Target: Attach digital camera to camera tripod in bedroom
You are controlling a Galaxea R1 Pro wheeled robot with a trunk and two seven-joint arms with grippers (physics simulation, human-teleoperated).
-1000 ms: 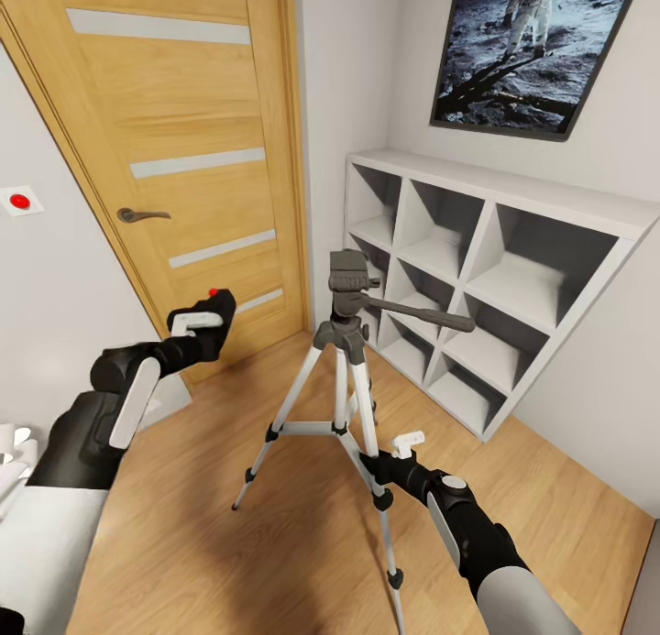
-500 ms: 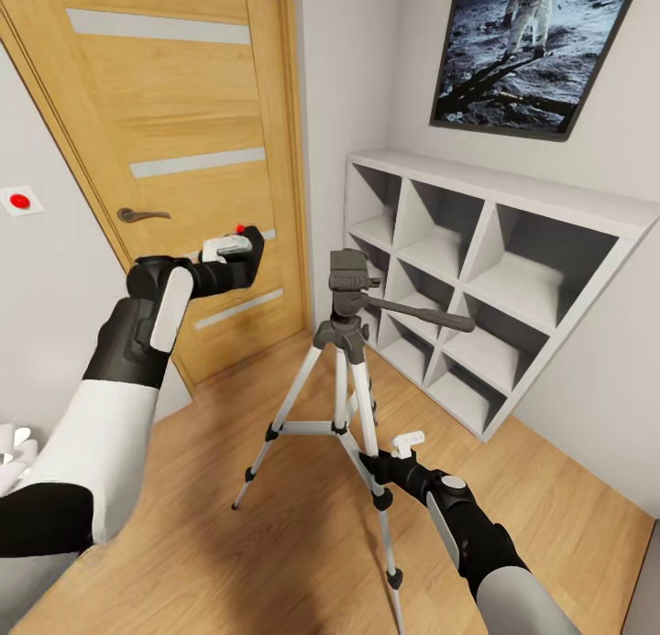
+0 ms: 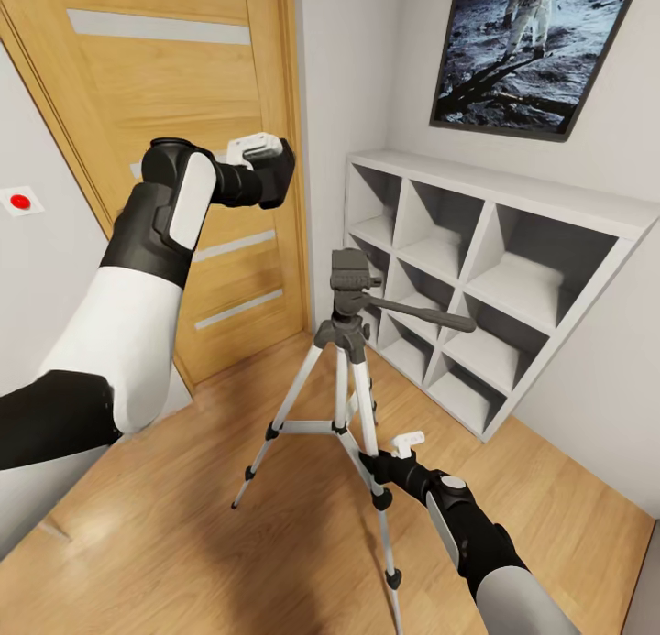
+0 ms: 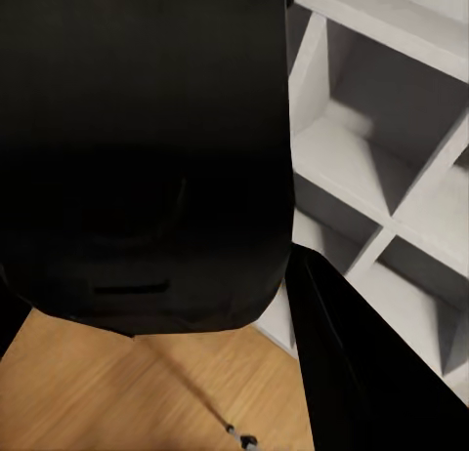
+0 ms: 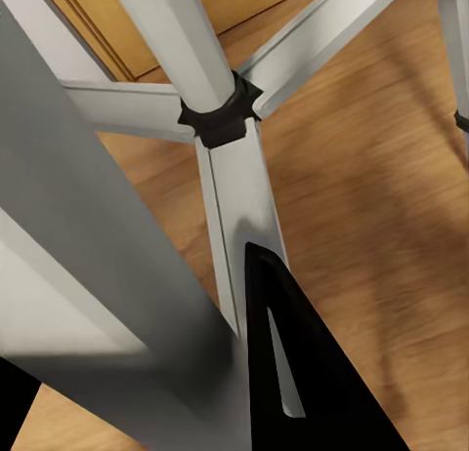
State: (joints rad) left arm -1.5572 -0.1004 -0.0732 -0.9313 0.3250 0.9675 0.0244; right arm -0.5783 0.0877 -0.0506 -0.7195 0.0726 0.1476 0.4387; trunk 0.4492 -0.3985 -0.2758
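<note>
Gripping the digital camera [image 3: 273, 172], the left hand [image 3: 261, 163] hovers above the camera tripod [image 3: 346, 342].

- The left arm is raised and bent at the elbow, the left gripper [image 3: 266, 163] clamped on the digital camera [image 3: 273, 172], above and doorward of the camera tripod [image 3: 344, 378] head.
- The right arm reaches forward low, the right gripper [image 3: 390, 459] closed around a tripod leg.

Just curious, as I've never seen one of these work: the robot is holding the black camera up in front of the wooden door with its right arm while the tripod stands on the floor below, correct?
Not quite: the left arm holds it. In the head view, the left tool grips the digital camera up in front of the wooden door, while the right tool is down at a leg of the camera tripod, which stands on the floor.
</note>
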